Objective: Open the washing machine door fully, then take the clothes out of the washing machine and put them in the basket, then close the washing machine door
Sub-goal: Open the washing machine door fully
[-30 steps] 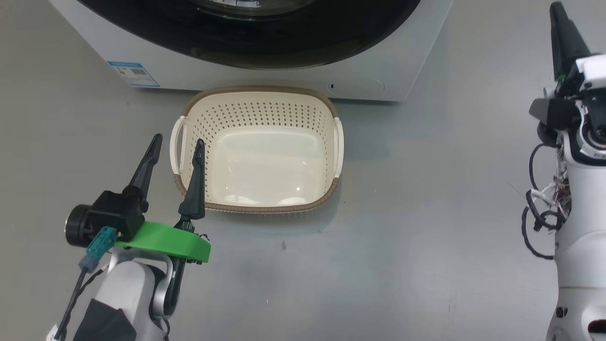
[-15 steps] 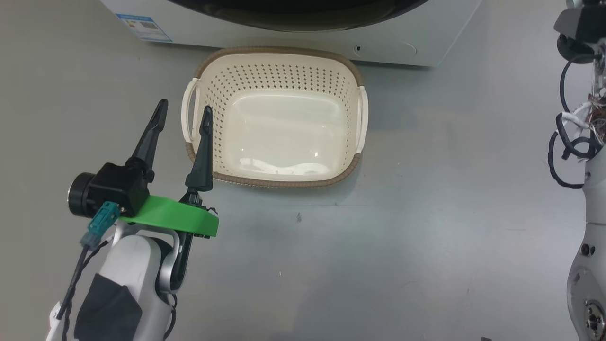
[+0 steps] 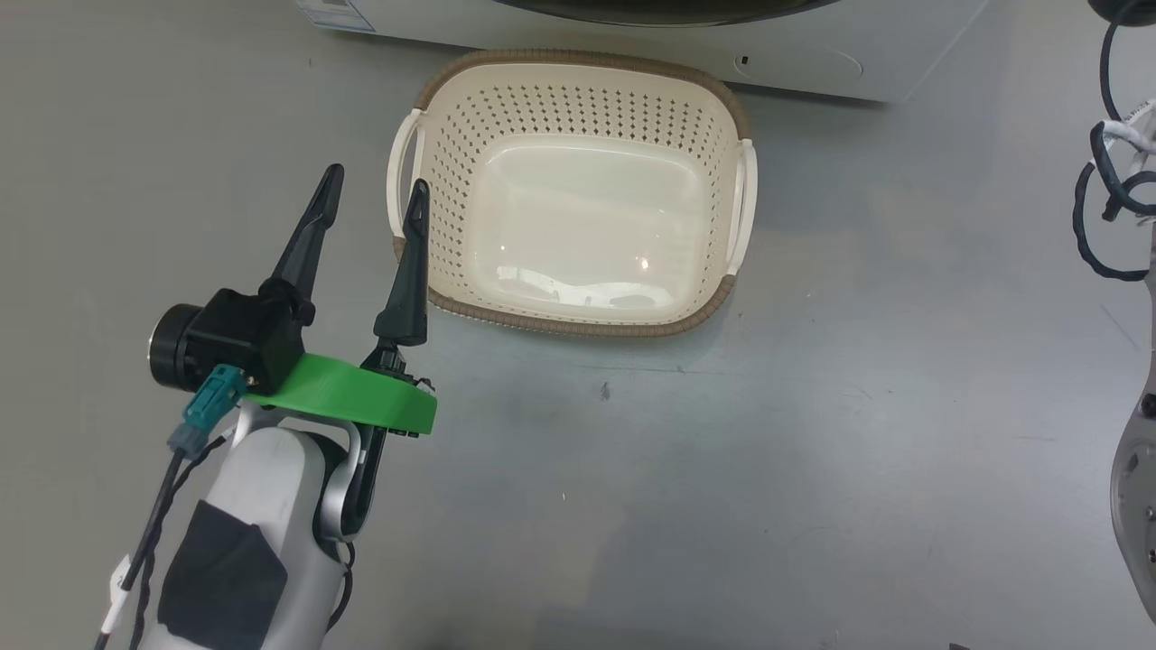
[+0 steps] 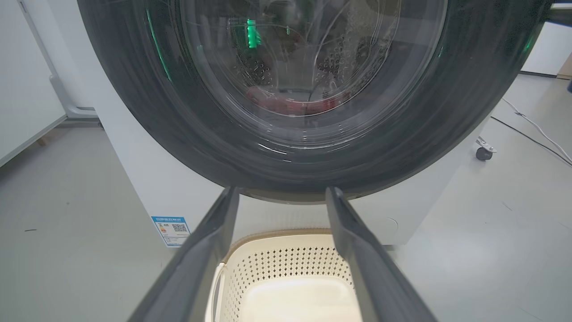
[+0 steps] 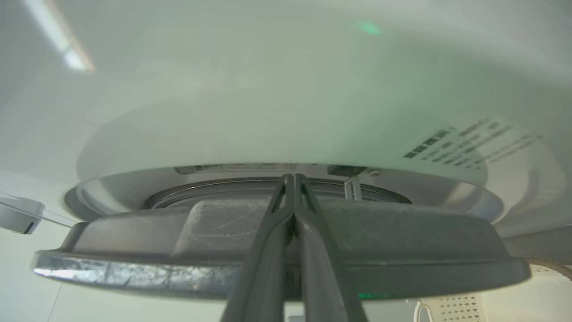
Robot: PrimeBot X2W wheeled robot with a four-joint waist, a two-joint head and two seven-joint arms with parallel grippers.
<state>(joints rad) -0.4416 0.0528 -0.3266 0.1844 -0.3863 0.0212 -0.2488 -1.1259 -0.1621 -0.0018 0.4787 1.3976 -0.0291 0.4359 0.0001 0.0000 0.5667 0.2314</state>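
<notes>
The washing machine point(image 4: 156, 179) is a white box, and its lower front point(image 3: 903, 45) runs along the top of the head view. The washing machine door point(image 4: 178, 112) has a wide black rim and a clear bowl, with the red clothes point(image 4: 286, 105) lying behind the glass. The cream basket point(image 3: 578, 59) stands empty on the floor in front of it. My left gripper point(image 3: 376, 181) is open beside the basket's left handle, holding nothing. My right gripper point(image 5: 292, 176) is shut, its tips at the door's edge point(image 5: 402, 237), which stands a little off the white front point(image 5: 268, 89).
A blue label sticker point(image 4: 172, 228) marks the machine's lower left corner. To its right are a caster wheel point(image 4: 485, 152) and a cable point(image 4: 536, 129) on the grey floor. My right forearm point(image 3: 1138, 451) with looped cables rises along the head view's right edge.
The head camera has shifted, so the basket and machine now sit higher and further right in the picture. The right gripper has passed out of the upper right corner. The left gripper stays open.
</notes>
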